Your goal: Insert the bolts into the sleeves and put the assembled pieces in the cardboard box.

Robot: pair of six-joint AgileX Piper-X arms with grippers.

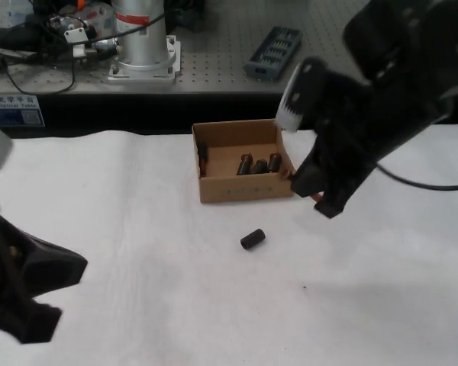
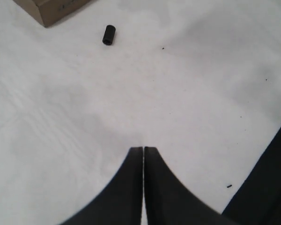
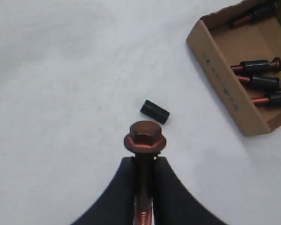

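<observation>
My right gripper (image 3: 144, 160) is clamped on a copper bolt (image 3: 144, 138). Its two fingers are closed only as far as the shank allows. The flanged hex head stands clear just past the fingertips, and the threaded end runs back between the fingers. In the high view this gripper hangs above the white cloth (image 1: 137, 229), close to the near right corner of the cardboard box (image 1: 214, 189), at about 4 o'clock from the box's middle. One loose black sleeve (image 1: 253, 239) lies on its side on the cloth at roughly 6 o'clock from the box, near it but apart. It puts my right gripper at about 2 o'clock, and nothing is touching it. Through the right wrist camera the bolt head sits just short of the sleeve with a strip of cloth between them, and I cannot tell how high the bolt is held. Four assembled pieces (image 3: 261, 83) lie flat in the box, each a copper bolt in a black sleeve. Three lie side by side toward the 3 o'clock side, and the fourth lies along the 9 o'clock wall. My left gripper (image 2: 143, 149) has its fingers pressed fully together with nothing between them. It sits over bare cloth, well away at about 8 o'clock from the sleeve.
</observation>
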